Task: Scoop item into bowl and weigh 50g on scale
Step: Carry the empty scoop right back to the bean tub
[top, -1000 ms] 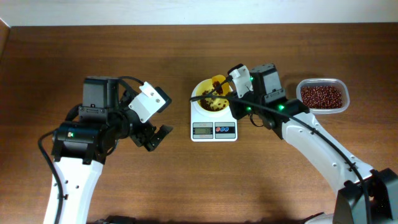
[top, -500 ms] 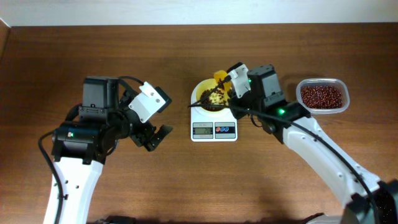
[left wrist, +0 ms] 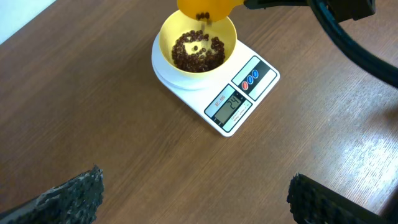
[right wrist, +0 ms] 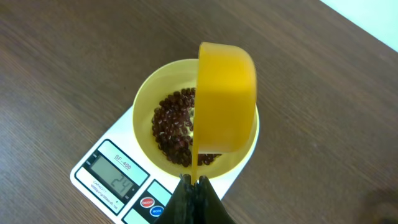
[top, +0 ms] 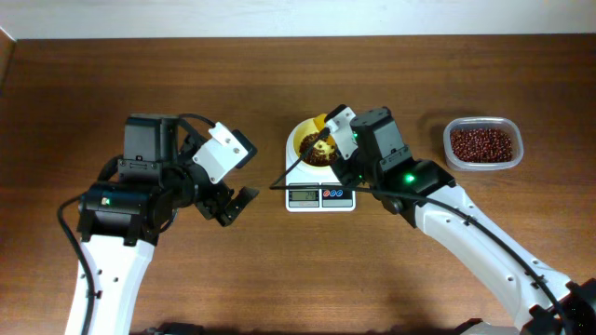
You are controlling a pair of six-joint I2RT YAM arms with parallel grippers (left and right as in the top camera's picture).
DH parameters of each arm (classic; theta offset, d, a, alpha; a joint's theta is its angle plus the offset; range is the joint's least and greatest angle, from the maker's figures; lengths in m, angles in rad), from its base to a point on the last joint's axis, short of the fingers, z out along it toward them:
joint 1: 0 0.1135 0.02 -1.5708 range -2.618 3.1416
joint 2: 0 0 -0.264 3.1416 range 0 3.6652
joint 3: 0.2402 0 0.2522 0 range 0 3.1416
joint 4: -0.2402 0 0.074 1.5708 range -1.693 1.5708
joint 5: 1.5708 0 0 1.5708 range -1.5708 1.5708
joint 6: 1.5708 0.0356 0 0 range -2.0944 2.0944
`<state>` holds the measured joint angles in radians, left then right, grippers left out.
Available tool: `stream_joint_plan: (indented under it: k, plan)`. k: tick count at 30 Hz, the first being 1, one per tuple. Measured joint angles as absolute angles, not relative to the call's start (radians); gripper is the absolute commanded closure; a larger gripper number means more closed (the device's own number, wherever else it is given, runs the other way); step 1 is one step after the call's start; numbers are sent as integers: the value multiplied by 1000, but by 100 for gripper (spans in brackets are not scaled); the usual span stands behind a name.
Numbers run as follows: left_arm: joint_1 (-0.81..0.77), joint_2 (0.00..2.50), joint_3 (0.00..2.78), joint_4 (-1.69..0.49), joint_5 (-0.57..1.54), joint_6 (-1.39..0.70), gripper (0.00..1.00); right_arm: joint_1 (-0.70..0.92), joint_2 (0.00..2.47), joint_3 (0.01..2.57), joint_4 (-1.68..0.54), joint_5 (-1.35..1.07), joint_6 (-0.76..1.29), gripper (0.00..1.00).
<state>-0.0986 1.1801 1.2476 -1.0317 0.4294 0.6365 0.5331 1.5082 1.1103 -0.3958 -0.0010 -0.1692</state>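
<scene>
The red beans (right wrist: 177, 127) lie in the yellow bowl (right wrist: 144, 102) on the white scale (right wrist: 102, 163) — its display reads 24. The right gripper (right wrist: 194, 191) clamps the yellow scoop (right wrist: 227, 93), tipped above the bowl. The left gripper (left wrist: 202, 198) is spread wide, empty.

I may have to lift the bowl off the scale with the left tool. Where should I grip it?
I'd pinch the left rim of the bowl from above, one finger inside, one outside: the wall is thin, the beans lie low, and the right gripper covers the right side.
</scene>
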Motion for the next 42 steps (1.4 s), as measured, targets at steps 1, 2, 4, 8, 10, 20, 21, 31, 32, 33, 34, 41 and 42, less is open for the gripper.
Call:
stream_joint_plan:
  k: [1, 2, 4, 8, 10, 20, 21, 31, 32, 33, 34, 41, 42]
  plan:
    - [-99, 1180, 1248, -1032, 429, 636, 1, 533, 1508, 1111, -401, 5, -170, 96]
    - [-99, 1180, 1248, -1032, 429, 636, 1, 533, 1508, 1111, -405, 12, -170, 96]
    - [-99, 1180, 1248, -1032, 429, 636, 1, 533, 1508, 1112, -404, 19, -171, 96]
    - [-99, 1180, 1248, -1032, 429, 636, 1, 533, 1509, 1116, -398, 23, -162, 96]
    - [-99, 1180, 1248, -1032, 429, 636, 1, 533, 1508, 1138, -396, 24, -153, 96]
    - [-99, 1180, 1248, -1032, 429, 636, 1, 221, 1378, 1208, -527, 354, -149, 96]
    - [-99, 1180, 1248, -1032, 429, 636, 1, 175, 1385, 1208, -527, 379, -153, 96]
    - [-99, 1180, 1248, -1032, 429, 636, 1, -30, 1650, 1208, -581, 447, -172, 96]
    - [-99, 1180, 1248, -1032, 429, 636, 1, -30, 1674, 1208, -585, 448, -173, 96]
    - [-99, 1180, 1248, -1032, 429, 636, 1, -30, 1701, 1208, -590, 456, -176, 96]
    - [-99, 1180, 1248, -1032, 429, 636, 1, -30, 1721, 1208, -592, 469, -179, 96]
    - [-99, 1180, 1248, -1032, 429, 636, 1, -30, 1791, 1208, -610, 555, -187, 96]
    - [-99, 1180, 1248, -1032, 429, 636, 1, -30, 1791, 1208, -610, 557, -187, 96]
